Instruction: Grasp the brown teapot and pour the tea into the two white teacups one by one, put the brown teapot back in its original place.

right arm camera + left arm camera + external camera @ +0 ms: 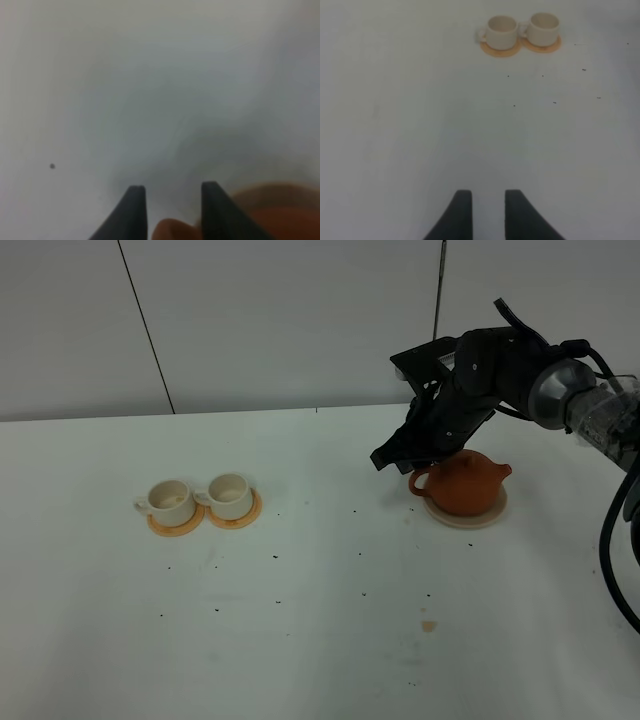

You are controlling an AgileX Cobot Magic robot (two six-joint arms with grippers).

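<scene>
**Grasp at the teapot handle, pouring not yet begun**

Left gripper (487, 195) hovers over bare table (320, 640), its jaws a narrow gap apart and holding nothing. On the table's left half, the two white teacups (170, 500) sit side by side on orange coasters (178, 528). Toward the far right corner, the right gripper (172, 192) straddles the loop handle (170, 230) of the brown teapot (468, 485), which rests on its saucer (465, 520). The blur hides whether the jaws pinch the handle. Next comes a firm hold, then a level lift toward the cups.
</scene>
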